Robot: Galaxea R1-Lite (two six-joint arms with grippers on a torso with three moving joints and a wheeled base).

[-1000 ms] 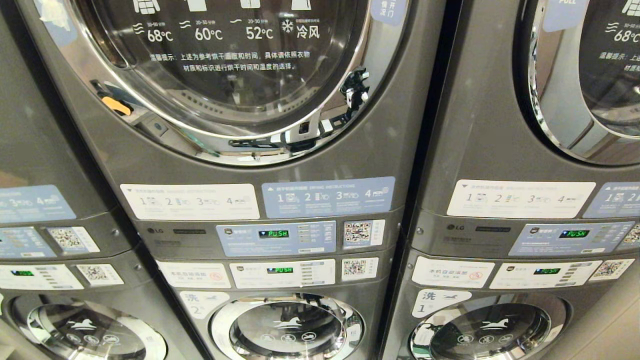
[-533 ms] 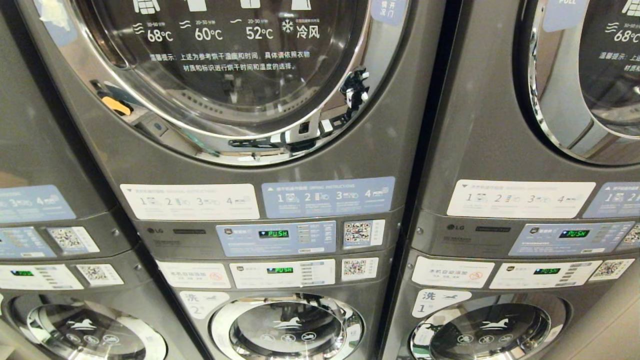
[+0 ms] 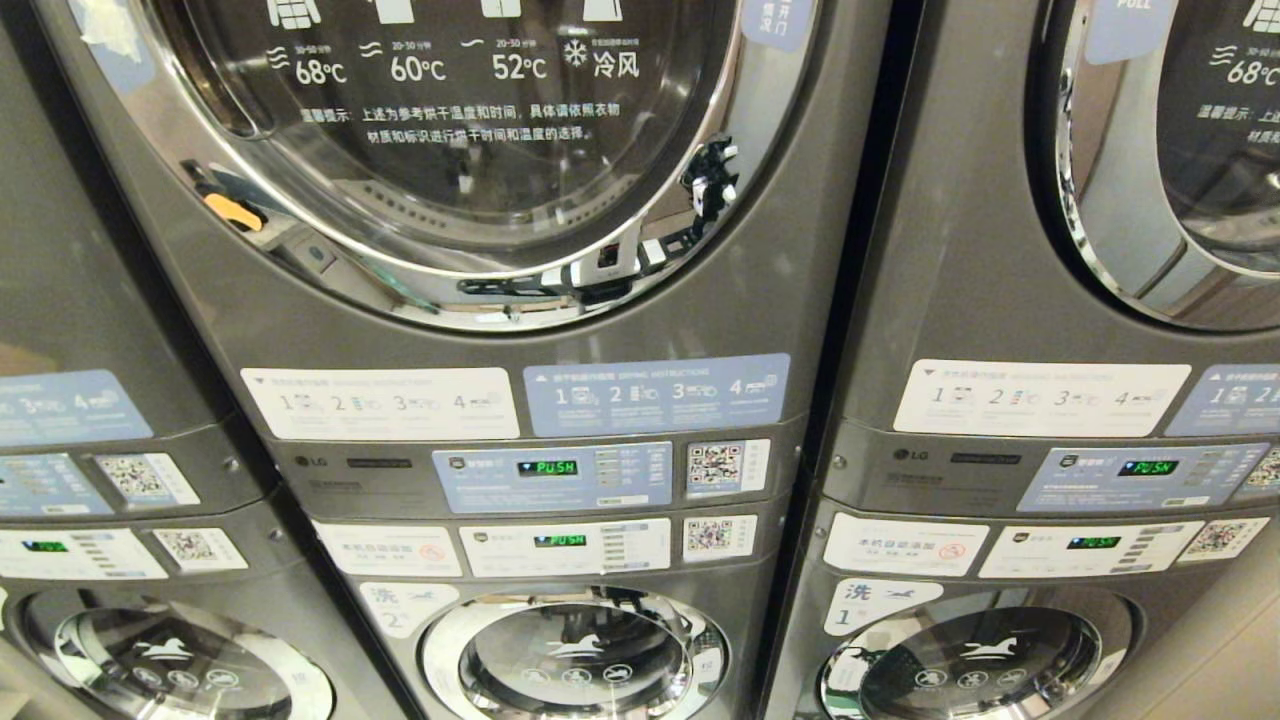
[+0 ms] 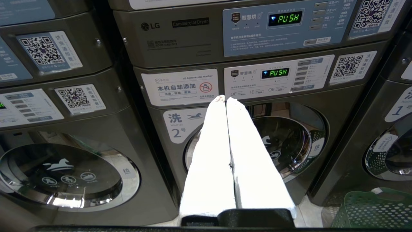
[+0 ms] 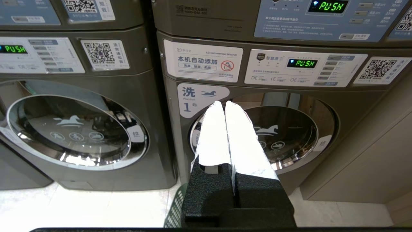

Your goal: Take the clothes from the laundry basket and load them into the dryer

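You had both arms low in front of the stacked machines, and neither showed in the head view. The left gripper (image 4: 226, 99) was pressed fully closed, its two white fingers (image 4: 212, 151) touching along their length with nothing between them, and it pointed at the lower washer marked 2 (image 4: 175, 124). The right gripper (image 5: 224, 103) was closed the same way and empty, aimed at the washer marked 1 (image 5: 190, 98).

The dryer (image 3: 480, 330) you were meant to load sat on top of the washer marked 2, filling the upper middle of the head view; its round glass door (image 3: 450, 150) was closed, and the panel (image 3: 550, 478) under it read PUSH in green.

The laundry basket (image 4: 373, 211), green and perforated, stood on the floor (image 5: 80, 206) by the bottom right corner of the washer marked 2, in front of the washer marked 1. Only part of its rim showed, so you could not tell from these views what clothes lay inside it.
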